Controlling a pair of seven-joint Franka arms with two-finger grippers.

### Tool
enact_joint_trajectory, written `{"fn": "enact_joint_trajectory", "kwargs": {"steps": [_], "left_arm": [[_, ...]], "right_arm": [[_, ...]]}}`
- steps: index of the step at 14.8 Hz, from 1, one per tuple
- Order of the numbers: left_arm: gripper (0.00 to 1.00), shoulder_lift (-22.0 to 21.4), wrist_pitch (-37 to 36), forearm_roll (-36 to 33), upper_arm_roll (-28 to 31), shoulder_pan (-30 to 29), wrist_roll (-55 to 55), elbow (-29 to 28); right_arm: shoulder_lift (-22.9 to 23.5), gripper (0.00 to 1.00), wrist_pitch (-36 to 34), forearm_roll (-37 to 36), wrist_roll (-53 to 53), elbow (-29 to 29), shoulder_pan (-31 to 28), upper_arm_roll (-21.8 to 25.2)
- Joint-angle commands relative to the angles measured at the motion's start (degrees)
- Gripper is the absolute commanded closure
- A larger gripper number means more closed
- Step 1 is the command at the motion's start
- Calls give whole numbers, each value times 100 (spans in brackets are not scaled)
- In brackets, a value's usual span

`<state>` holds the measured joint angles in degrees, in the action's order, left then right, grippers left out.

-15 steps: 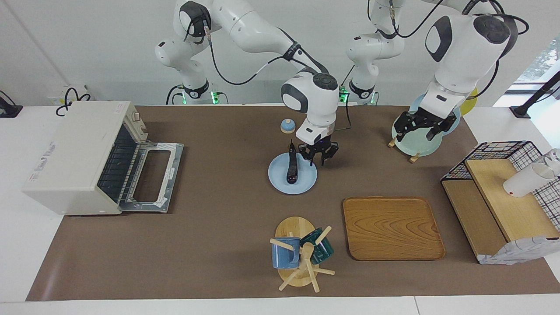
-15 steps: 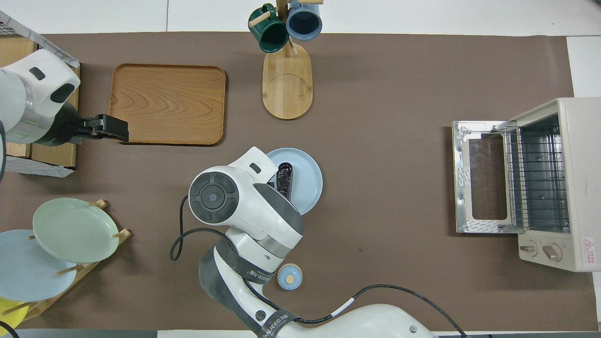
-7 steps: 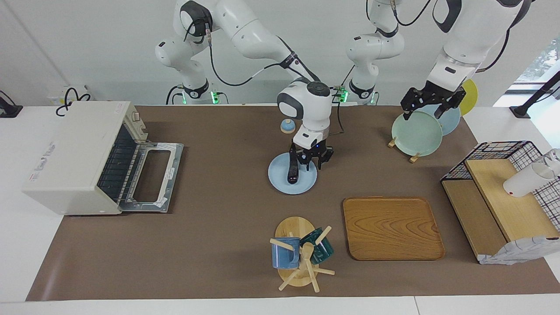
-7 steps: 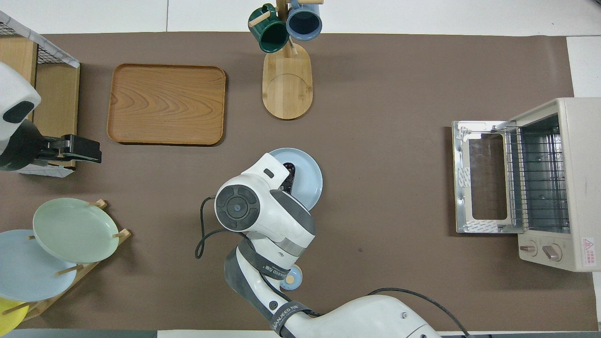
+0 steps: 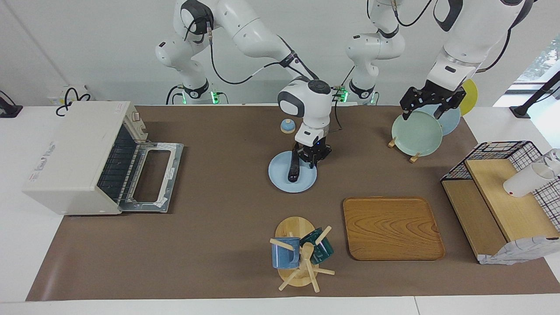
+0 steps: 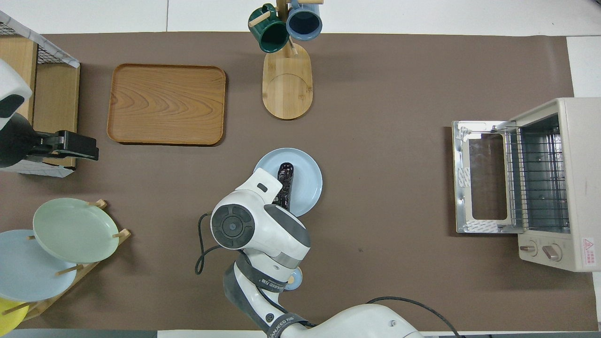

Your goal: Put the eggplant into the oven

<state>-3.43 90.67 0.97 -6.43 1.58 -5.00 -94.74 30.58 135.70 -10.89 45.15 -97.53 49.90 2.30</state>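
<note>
Oven (image 5: pixel 74 157): I log it at the right arm's end of the table, door dropped open.
Eggplant (image 5: pixel 292 169): lying on the blue plate (image 5: pixel 280 180) mid-table.
Right gripper (image 5: pixel 309 158): down on the eggplant's robot-side end; I cannot tell how its fingers are set.
Left gripper (image 5: pixel 431 103): waiting by the wooden shelf, fingers spread.

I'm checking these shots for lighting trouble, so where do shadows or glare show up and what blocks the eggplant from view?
Facing view: soft shadows under the oven door and wooden tray; bright window at the frame edge; the right gripper is down at the eggplant on the blue plate. Overhead view: even light, the right arm's wrist hides part of the eggplant; the left gripper waits by the wooden shelf.
</note>
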Motion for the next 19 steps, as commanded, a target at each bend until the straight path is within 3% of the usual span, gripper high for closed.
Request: {"fn": "enact_joint_trajectory", "kwargs": {"steps": [1, 5, 9, 15, 19], "left_arm": [[0, 263, 82, -114, 159, 132, 60, 157], [0, 378, 56, -114, 125, 141, 60, 448], [0, 220, -136, -97, 116, 123, 60, 158], [0, 220, -296, -97, 63, 44, 78, 219], [0, 220, -269, -88, 63, 44, 60, 210]], "right_arm": [[-52, 100, -446, -466, -111, 31, -42, -37], [-87, 100, -1755, -896, -1014, 594, -173, 24], [-534, 100, -2354, -968, -1674, 490, -963, 24], [-1790, 100, -2329, -968, -2649, -950, -2465, 16], [-2231, 100, -2162, -977, -3012, -1558, -3362, 24]]}}
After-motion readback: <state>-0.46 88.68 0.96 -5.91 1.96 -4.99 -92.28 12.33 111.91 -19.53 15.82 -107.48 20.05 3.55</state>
